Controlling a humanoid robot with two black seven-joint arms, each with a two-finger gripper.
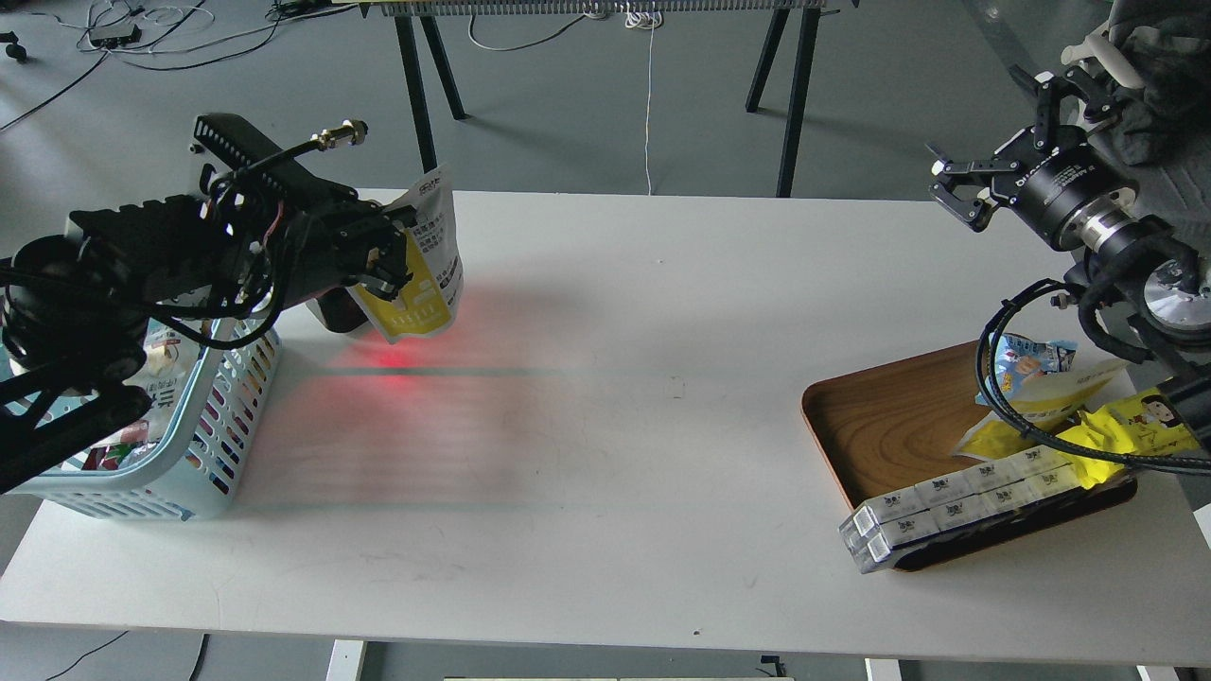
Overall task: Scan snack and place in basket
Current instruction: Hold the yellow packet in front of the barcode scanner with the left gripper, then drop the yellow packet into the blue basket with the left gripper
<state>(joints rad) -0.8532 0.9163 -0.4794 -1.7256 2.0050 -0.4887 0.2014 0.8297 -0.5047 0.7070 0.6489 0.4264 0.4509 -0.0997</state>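
Head view: left pincer [393,253] grips the snack [428,260] above the table; right pincer [960,189] gapes empty.

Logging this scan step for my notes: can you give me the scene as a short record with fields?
left hand: shut on snack, held above the table
snack: text-printed back faces the camera, red glow on the table below it
basket: left of the snack, already holds items
right hand: open, empty, raised above the table's right edge
tray: at right, holds assorted packets and small boxes
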